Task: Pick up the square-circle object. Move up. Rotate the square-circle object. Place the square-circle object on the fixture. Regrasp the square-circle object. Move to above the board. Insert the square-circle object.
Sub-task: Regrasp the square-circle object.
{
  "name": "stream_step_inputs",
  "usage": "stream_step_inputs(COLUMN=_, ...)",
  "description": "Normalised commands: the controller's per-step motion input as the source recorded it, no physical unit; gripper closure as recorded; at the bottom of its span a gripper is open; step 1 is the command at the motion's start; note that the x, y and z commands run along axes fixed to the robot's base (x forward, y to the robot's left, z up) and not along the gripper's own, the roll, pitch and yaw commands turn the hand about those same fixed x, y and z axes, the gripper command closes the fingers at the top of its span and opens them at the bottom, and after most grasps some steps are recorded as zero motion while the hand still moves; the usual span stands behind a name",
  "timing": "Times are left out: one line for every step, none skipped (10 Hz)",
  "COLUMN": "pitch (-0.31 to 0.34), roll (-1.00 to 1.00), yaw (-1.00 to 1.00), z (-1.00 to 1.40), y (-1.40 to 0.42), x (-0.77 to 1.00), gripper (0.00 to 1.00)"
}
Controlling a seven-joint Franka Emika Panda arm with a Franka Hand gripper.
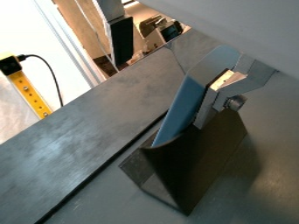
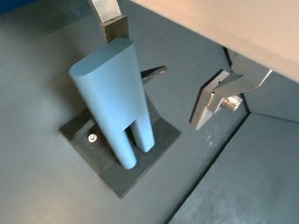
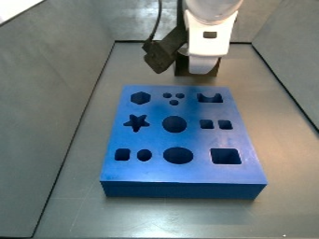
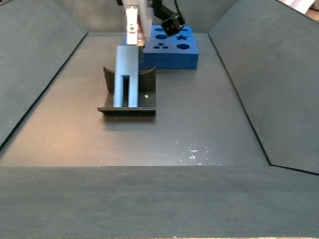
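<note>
Fingers first: we see the two flat silver plates with dark pads set well apart, one finger (image 2: 112, 17) just above the rounded top of the peg and the other finger (image 2: 216, 98) off to the side of it, so the gripper (image 2: 163, 61) stands wide open with nothing clamped between its jaws. We cannot quite tell from a wrist view whether the nearer pad brushes the top of the peg or only hangs close above it; it looks apart. That peg, the light blue-grey elongated square-circle object (image 2: 114, 96), stands upright on the small dark fixture (image 2: 111, 149), its lower end seated against the dark L-shaped bracket on the base plate. In a side view the square-circle object (image 4: 127, 73) rises tall from the fixture (image 4: 127, 101) on the grey floor, with the gripper (image 4: 132, 28) directly over its top end. In another wrist view we see the same blue-grey piece (image 1: 184, 109) leaning along the dark upright of the fixture (image 1: 205, 171), one silver finger (image 1: 228, 80) close beside its upper end. The large thick bright blue rectangular board (image 3: 181, 135), cut with star, hexagon, circle, square and oval holes, lies flat on the floor of the grey enclosure; in a side view the board (image 4: 174, 51) sits just behind the fixture, apart from it.
</note>
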Motion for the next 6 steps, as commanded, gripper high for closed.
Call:
stream_step_inputs(pitch=0.153, roll=0.10, yaw=0.08, z=-0.02, y=-0.01, x=0.47, gripper=0.00)
stream_step_inputs(pitch=0.157, roll=0.10, yaw=0.09, z=-0.02, y=-0.01, x=0.40, gripper=0.00)
stream_step_inputs(pitch=0.156, roll=0.09, yaw=0.10, z=-0.02, y=-0.02, x=0.34, gripper=0.00)
stream_step_inputs(pitch=0.154, roll=0.08, yaw=0.11, z=-0.02, y=-0.02, x=0.27, gripper=0.00)
stream_step_inputs(pitch=0.154, roll=0.08, yaw=0.11, z=-0.02, y=-0.02, x=0.23, gripper=0.00)
stream_step_inputs(pitch=0.000, roll=0.00, yaw=0.00, z=0.00, y=0.00, x=0.00, gripper=1.00)
